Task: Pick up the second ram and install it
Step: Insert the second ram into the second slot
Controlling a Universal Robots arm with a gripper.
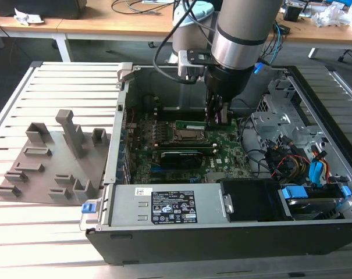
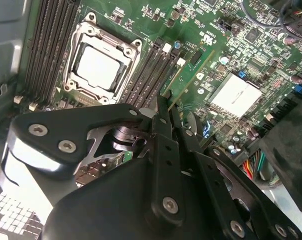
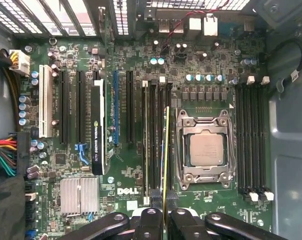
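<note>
One thin stick, the second ram (image 3: 166, 150), is pinched edgewise between my end effector's (image 3: 165, 214) fingers, inside the open computer case (image 1: 222, 244) on the counter (image 1: 59, 81). It lines up along the memory slots (image 3: 153, 150) just beside the CPU socket (image 3: 206, 150), on the black card's (image 3: 97, 130) side. Whether it touches a slot, I cannot tell.

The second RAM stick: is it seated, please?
Cannot tell; black gripper holds the thin green RAM stick on edge over black memory slots.

The end effector (image 2: 166, 104) grips the second ram (image 2: 193, 74) beside the CPU socket (image 2: 98, 65).
</note>
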